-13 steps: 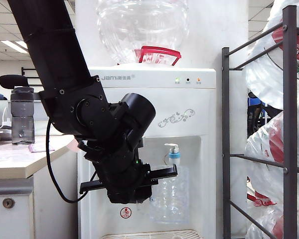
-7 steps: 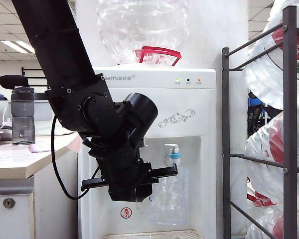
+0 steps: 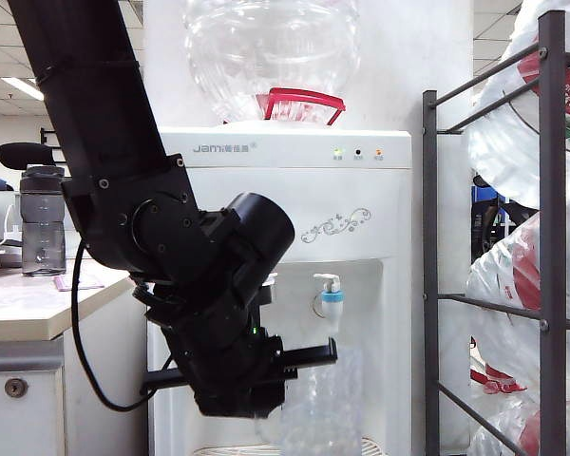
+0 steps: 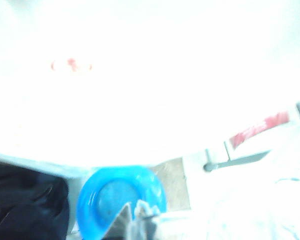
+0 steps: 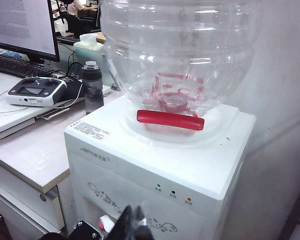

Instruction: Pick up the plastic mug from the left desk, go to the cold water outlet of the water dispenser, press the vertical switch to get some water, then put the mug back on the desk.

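The left claw (image 3: 309, 353) was seen in the exterior view closed on the plastic mug (image 3: 321, 404), gripped by the handle, with the mug's long axis upright and its clear crinkled wall hanging below the claw in front of the water dispenser (image 3: 361, 190). The cold water outlet (image 3: 332, 302), with its light-blue collar, lay just above the claw and slightly to its outer side, directly over the mouth of the mug; the vertical switch (image 3: 327, 281) stood a little higher on the same tap, apart from the rim. The coming move was judged to turn on this vertical relation: the rim would have to be raised and pushed against the switch. In the left wrist view, largely overexposed, a large round blue object on the floor appeared beyond the fingertips (image 4: 124, 220). No water could be made out in the mug. The right claw (image 5: 132, 222) was held high over the top of the dispenser, its jaws together on nothing, well away from the tap, so the left arm was the nearer. The tabletop (image 3: 28, 299) lay to the far side of the left arm.
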